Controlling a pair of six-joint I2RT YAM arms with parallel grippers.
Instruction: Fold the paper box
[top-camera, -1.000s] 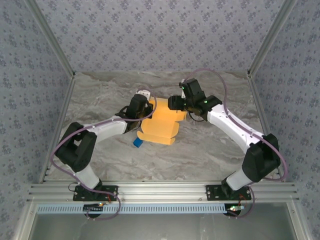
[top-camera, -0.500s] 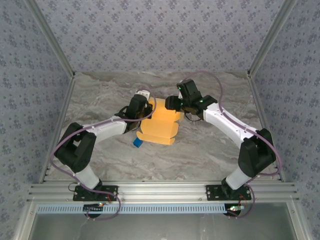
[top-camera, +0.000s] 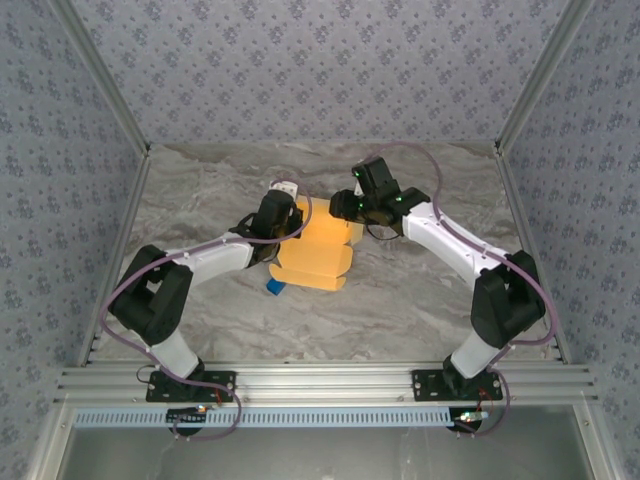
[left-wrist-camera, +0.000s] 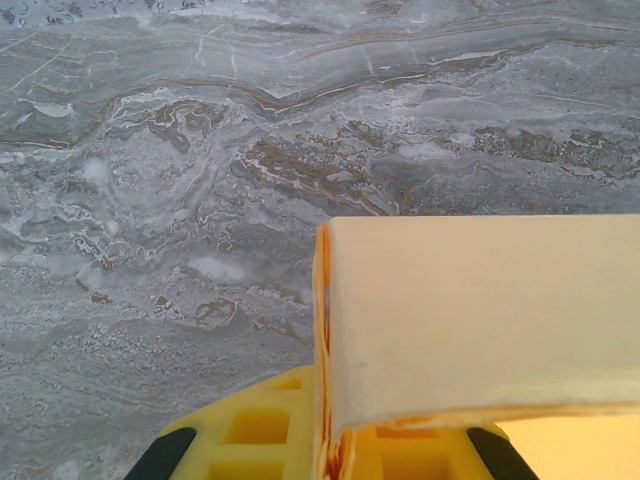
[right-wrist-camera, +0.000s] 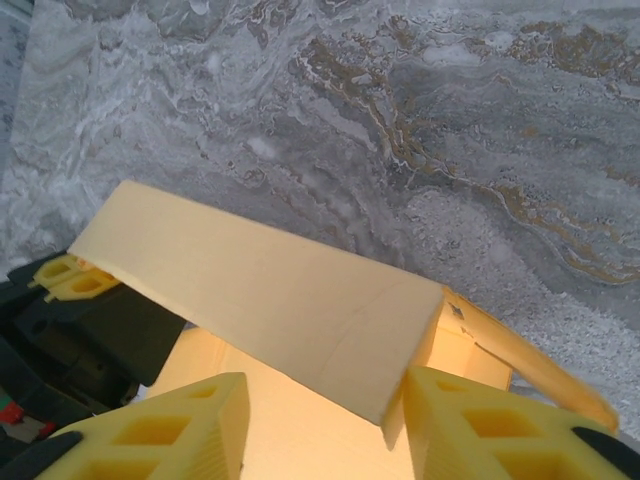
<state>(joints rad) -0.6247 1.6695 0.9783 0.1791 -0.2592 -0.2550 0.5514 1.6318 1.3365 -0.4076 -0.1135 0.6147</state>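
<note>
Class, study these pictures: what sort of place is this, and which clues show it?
Likely a robot lab work cell: a left arm and right arm bolted to an aluminium rail, and a marble-patterned table walled by patterned panels.

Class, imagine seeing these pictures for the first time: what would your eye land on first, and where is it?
The yellow-orange paper box, half folded, in the middle of the grey marble table. The left claw pinches one wall of it, while the right claw straddles a raised flap on the other side, jaws apart. A tiny blue cube sits by the box's near-left corner.
</note>
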